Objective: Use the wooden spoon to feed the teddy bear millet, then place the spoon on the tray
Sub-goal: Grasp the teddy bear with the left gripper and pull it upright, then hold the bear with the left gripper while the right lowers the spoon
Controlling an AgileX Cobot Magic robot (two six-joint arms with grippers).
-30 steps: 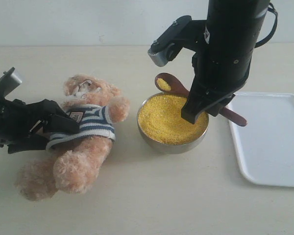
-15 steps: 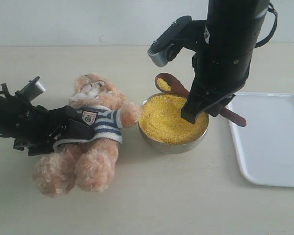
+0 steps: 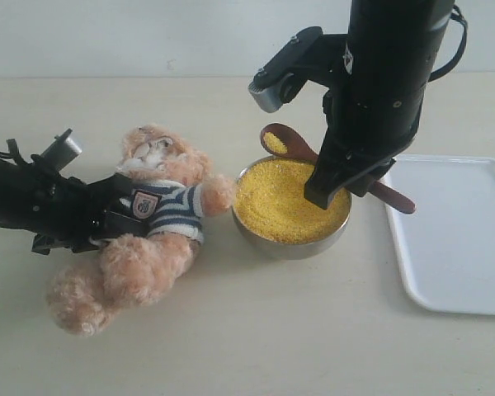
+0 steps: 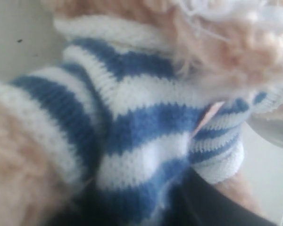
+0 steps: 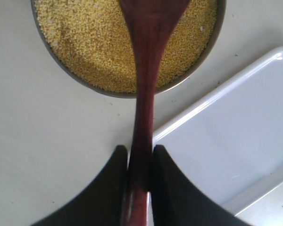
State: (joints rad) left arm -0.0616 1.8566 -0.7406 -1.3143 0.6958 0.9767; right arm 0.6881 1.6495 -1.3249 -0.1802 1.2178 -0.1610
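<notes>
Showing the exterior view: the teddy bear point(image 3: 153, 247) is being drawn along the desk point(image 3: 272, 330) from the left edge toward the middle, and one paw is now touching the metal bowl point(image 3: 289, 246), which it was not a second ago. The left gripper point(image 3: 120, 216) is judged to be clamped on the striped torso. The right gripper point(image 3: 351, 183) is staying put, and the wooden spoon point(image 3: 285, 142) is being held above the bowl's far rim with a small load of millet point(image 3: 276, 202) aboard. Feeding is thus being prepared; the tray point(image 3: 462, 239), by the right edge, is being left bare.

Left wrist view: the bear's knitted shirt point(image 4: 141, 127), ribbed in navy and white, is filling the frame, with curly pale fur point(image 4: 236, 47) above it. A dark finger point(image 4: 212, 202) is pressing into the cloth.

Right wrist view: the slim, smooth, reddish-brown spoon point(image 5: 144, 94) handle is being pinched between the black jaws of the right gripper point(image 5: 140, 179). Fine yellow grain point(image 5: 85, 42) is lying level in the round steel bowl point(image 5: 108, 92), beside the glossy, round-cornered tray point(image 5: 226, 141).
</notes>
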